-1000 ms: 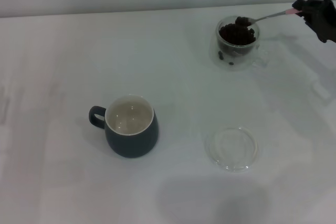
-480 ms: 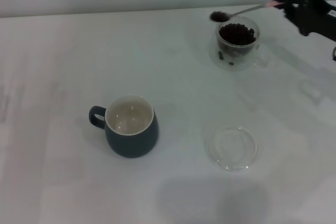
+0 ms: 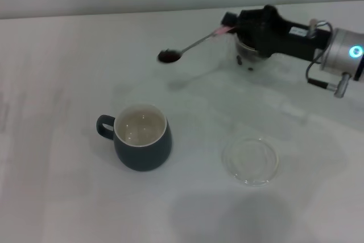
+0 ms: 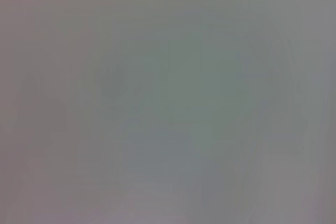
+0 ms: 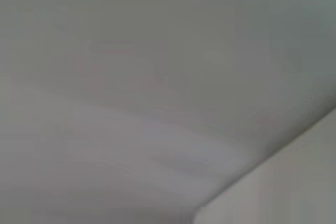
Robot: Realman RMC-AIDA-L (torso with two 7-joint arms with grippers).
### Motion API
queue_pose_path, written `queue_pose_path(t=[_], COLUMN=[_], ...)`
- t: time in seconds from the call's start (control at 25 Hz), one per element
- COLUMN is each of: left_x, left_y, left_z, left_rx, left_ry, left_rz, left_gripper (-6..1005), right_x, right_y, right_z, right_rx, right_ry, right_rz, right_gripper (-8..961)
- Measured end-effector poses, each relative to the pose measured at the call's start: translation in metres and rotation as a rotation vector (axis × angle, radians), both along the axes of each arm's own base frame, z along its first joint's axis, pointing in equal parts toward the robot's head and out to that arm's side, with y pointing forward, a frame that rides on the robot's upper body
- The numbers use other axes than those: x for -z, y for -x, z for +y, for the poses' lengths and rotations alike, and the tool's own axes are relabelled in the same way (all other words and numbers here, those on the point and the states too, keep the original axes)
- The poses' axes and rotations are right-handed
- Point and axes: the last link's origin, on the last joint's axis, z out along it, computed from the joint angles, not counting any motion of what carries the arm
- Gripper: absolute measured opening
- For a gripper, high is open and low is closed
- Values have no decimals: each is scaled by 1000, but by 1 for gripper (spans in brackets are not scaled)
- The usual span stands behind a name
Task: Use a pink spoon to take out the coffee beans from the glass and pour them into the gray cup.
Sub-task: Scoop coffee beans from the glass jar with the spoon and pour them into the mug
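right arm: swung in from the right edge, now stretched across in front of the glass (image 3: 249,55), hiding most of it | right pincer (image 3: 236,25): moved left, clamped on the handle | pink spoon (image 3: 190,45): lifted out, carried left, its bowl of coffee beans (image 3: 168,56) over bare table (image 3: 68,61), short of the gray cup (image 3: 142,136)

The right gripper (image 3: 236,25) reaches in from the right at the far side, clamped on the pink spoon (image 3: 190,45), which juts left over bare table (image 3: 68,55) with coffee beans (image 3: 168,56) in its bowl. The arm covers most of the glass (image 3: 248,55). Nearer stand the gray cup (image 3: 142,136), left of centre, and a flat glass dish (image 3: 251,160) well apart to its right, with open table between.
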Motion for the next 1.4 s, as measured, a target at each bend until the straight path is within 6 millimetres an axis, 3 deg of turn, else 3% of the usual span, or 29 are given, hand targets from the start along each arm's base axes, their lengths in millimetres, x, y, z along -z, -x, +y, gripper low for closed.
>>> queue_pose_path(t=[0.4,0.64,0.92,1.4], left_x=[0,0,0,1], left_y=[-1,-1,-2,-2], left_z=[1,2,2,2], left_rx=[2,5,7,5], left_ry=[0,0,0,1], left_rz=[1,3,3,-1], left_gripper=[767,766,766,766], right_x=[32,41,44,38], right_y=[11,19,30,35], right_z=[-19,-21,-19,-17], right_rx=[-119,-234,-463,-641], right_ry=[105,69,-69,-182], right_rz=[-69,-127,-255,-375], right_gripper=[138,138,138,138])
